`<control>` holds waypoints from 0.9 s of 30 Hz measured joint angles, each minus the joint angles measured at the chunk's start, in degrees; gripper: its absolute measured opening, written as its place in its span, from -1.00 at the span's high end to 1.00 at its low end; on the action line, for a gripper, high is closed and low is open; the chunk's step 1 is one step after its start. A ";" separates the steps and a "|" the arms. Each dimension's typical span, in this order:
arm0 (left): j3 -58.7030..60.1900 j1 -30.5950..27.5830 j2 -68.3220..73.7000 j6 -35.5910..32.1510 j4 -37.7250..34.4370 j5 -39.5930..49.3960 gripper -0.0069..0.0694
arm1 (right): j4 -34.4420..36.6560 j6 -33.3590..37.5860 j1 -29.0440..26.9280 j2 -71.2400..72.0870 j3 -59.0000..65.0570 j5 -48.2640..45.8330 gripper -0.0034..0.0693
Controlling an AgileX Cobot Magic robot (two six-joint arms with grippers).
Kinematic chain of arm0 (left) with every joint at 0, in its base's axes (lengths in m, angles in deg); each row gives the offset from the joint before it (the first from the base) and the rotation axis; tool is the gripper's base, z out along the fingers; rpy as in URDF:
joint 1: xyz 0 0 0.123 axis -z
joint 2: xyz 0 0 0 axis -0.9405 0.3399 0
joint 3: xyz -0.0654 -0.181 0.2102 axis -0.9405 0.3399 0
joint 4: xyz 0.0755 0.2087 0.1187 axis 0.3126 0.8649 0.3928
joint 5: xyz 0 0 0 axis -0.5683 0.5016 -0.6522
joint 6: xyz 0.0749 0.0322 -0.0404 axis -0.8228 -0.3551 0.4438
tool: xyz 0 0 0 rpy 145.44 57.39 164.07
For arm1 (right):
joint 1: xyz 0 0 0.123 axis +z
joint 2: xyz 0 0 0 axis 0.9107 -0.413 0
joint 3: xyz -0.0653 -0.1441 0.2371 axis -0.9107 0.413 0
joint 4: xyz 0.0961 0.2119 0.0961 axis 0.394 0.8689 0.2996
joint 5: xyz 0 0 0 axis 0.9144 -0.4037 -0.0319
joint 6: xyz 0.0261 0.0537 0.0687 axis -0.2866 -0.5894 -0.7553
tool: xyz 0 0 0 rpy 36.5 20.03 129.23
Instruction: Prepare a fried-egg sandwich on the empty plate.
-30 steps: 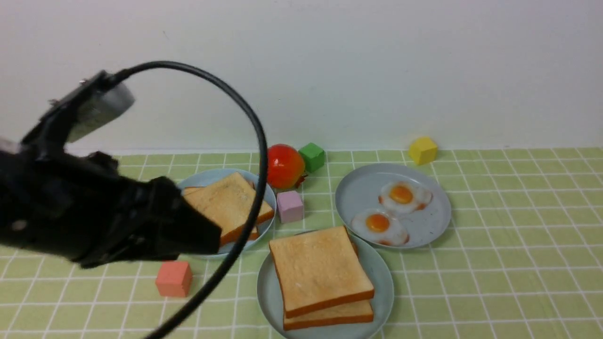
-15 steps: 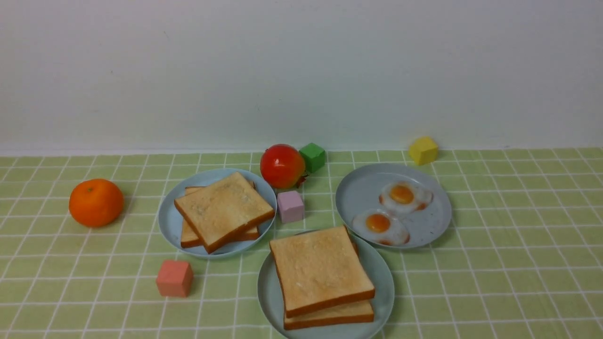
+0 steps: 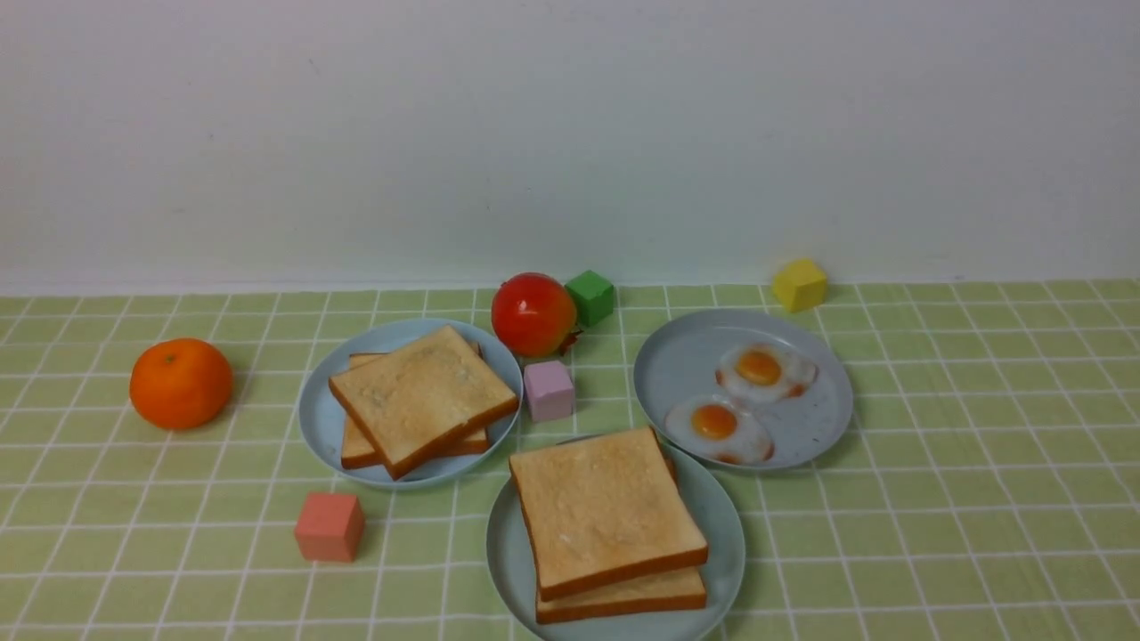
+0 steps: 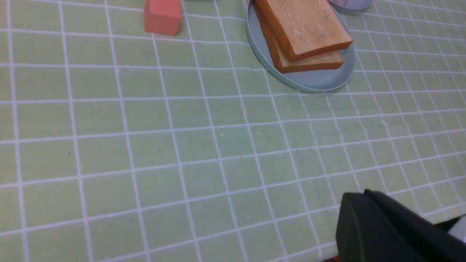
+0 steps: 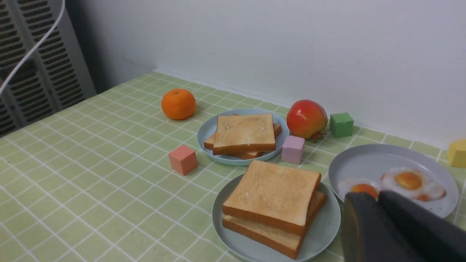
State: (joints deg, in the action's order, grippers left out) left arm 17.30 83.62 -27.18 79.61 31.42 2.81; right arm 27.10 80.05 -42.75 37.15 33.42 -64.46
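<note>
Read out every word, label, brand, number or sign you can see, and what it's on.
None: no word, label, brand, number or sign shows in any view.
Plain: the mint-green plate, its toast stack, the grey-blue toast plate, the grey-blue egg plate, the fried eggs, the salmon cube, pink cube, green cube, yellow cube, the orange, the red fruit, the checked tablecloth.

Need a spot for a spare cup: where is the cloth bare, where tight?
Bare: the cloth right of the egg plate and mint plate; also front-left, between the orange and the salmon cube. Crowded: the middle, around the toast plate, lilac cube and red fruit.
</note>
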 joint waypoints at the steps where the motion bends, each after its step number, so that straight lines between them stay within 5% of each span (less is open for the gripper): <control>1: 0.85 0.00 -0.04 -0.76 2.58 -1.46 0.85 | 0.00 0.00 0.00 0.00 0.00 0.00 0.68; 5: 9.50 -0.40 -2.67 -1.38 12.95 -16.19 0.85 | -0.01 0.00 0.00 0.00 0.00 0.00 0.66; 12: 32.08 -4.00 -12.27 -0.93 18.20 -45.24 0.85 | -0.01 0.00 0.00 0.00 0.00 0.00 0.64; 16: 41.63 -5.42 -13.14 -0.54 17.91 -47.55 0.85 | -0.01 0.00 0.00 0.11 0.00 -0.14 0.64; 27: 42.19 -5.68 -13.14 -0.54 16.60 -47.16 0.85 | -0.01 0.00 0.00 0.11 0.00 -0.90 0.62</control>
State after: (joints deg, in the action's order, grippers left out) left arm 59.49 77.94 -40.32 79.08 48.02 -44.35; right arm 27.09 80.05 -42.75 37.26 33.42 -65.36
